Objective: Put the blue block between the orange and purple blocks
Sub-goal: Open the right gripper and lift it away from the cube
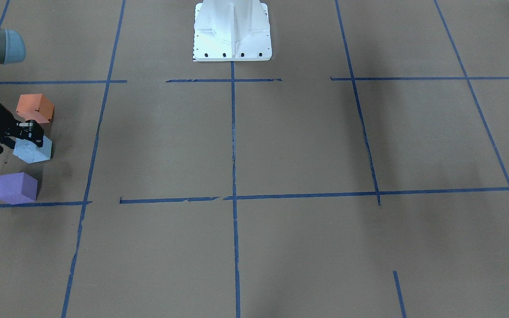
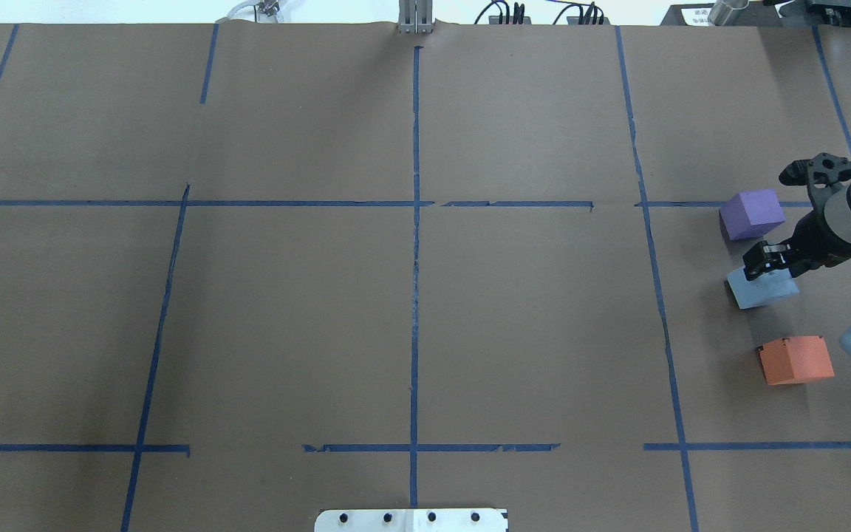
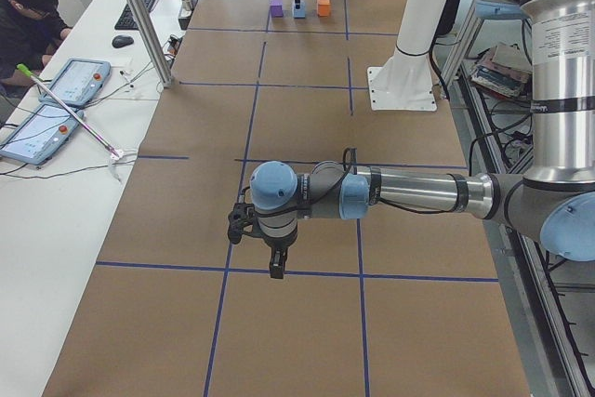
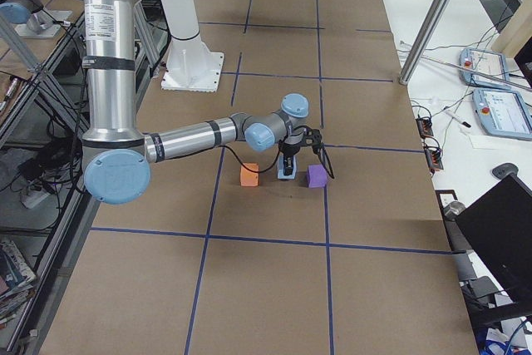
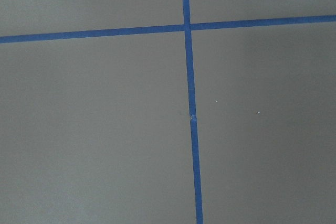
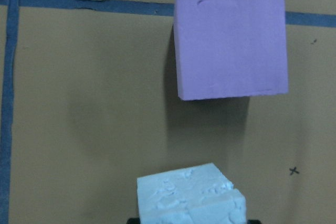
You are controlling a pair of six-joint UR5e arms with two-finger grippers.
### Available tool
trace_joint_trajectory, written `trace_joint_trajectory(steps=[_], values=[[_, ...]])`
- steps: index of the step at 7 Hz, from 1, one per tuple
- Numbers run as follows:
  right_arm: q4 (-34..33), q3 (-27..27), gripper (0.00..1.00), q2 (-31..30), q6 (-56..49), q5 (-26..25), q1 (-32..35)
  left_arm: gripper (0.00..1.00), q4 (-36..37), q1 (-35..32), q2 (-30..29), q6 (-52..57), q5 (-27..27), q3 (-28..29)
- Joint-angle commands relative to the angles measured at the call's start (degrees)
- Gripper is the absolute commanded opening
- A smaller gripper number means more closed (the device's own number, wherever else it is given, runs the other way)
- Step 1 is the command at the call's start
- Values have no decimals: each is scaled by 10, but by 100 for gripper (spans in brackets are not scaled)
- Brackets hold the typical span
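The light blue block [image 2: 761,288] sits in a row between the purple block [image 2: 752,213] and the orange block [image 2: 796,360] at the table's right end. My right gripper [image 2: 767,264] stands straight over the blue block with its fingers down on either side, opening. The right wrist view shows the blue block [image 6: 190,194] close below the camera and the purple block [image 6: 231,43] beyond it. In the front view the orange block [image 1: 35,108], the blue block [image 1: 33,150] and the purple block [image 1: 17,187] are at far left. My left gripper [image 3: 271,262] shows only in the exterior left view; I cannot tell whether it is open.
Brown paper with a blue tape grid [image 2: 415,222] covers the table. The white robot base [image 1: 232,31] stands at mid-table on the robot's side. The left arm reaches over the table's left end. An operator [image 3: 28,6] sits at a side desk.
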Motion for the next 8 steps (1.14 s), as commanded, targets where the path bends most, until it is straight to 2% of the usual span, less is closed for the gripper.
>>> trace_joint_trajectory(steps=[1, 3, 4, 5, 7, 8], values=[[-2, 12, 100, -2, -19, 5, 12, 100, -1, 0, 0, -2, 0, -1], [-33, 13, 100, -2, -123, 59, 107, 100, -1, 0, 0, -2, 0, -1], [-106, 17, 100, -4, -235, 63, 159, 100, -1, 0, -1, -1, 0, -1], [-150, 15, 100, -21, -347, 64, 218, 100, -1, 1, -2, 0, 1, -1], [-242, 18, 100, -46, -506, 77, 345, 100, -31, 0, 1, 3, 5, -2], [-285, 18, 100, -57, -540, 68, 367, 100, -32, 1, 3, 3, 4, 8]])
